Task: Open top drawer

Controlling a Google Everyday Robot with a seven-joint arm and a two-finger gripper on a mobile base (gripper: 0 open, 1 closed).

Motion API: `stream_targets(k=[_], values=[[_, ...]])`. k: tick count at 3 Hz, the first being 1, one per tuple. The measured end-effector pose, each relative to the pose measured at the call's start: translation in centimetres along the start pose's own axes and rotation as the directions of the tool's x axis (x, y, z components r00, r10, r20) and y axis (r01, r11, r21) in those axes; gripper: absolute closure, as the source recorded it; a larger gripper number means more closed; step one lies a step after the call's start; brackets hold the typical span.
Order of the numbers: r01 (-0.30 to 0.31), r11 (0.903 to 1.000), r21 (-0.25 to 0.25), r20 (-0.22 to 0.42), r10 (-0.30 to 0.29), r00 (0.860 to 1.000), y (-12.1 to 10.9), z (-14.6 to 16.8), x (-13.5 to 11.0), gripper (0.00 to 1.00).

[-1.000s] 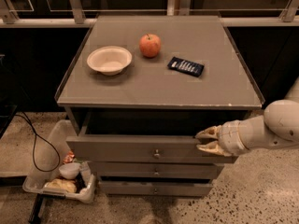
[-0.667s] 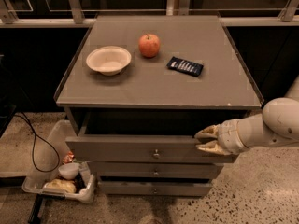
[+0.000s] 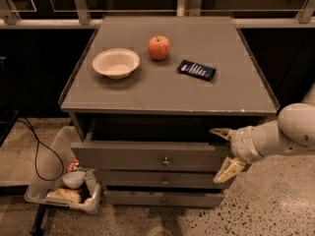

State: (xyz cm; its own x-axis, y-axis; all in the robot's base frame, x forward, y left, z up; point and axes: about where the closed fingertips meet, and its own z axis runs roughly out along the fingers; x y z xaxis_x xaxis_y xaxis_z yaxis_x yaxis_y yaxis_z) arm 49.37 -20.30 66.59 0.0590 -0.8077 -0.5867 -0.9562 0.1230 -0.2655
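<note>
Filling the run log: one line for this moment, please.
top drawer: partly open | gripper: open, at drawer front's right end | knob: untouched

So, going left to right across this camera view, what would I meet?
Plastic bin on the floor → white bowl → apple → dark packet → gripper, fingers open, at the right end of the top drawer.

The inside of the wide grey-brown top drawer (image 3: 138, 155) lies in deep shadow under the grey table top (image 3: 167, 90) and cannot be made out. The pale 2-finger gripper (image 3: 225, 151), fingers spread, covers the drawer front's right end; its white arm (image 3: 290, 132) is cut off by the right edge. Print on the dark flat packet (image 3: 196, 70) is too small to read.
</note>
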Motion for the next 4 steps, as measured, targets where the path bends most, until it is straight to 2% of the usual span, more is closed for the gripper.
stream_targets(k=[1, 3, 4], values=[[-0.064, 0.9966, -0.052, 0.001, 0.064, 0.998, 2.5, 1.8, 3.1, 0.38], [-0.064, 0.9966, -0.052, 0.001, 0.064, 0.998, 1.5, 1.2, 2.0, 0.84], [-0.064, 0.9966, -0.052, 0.002, 0.064, 0.998, 1.3, 0.7, 1.6, 1.00]])
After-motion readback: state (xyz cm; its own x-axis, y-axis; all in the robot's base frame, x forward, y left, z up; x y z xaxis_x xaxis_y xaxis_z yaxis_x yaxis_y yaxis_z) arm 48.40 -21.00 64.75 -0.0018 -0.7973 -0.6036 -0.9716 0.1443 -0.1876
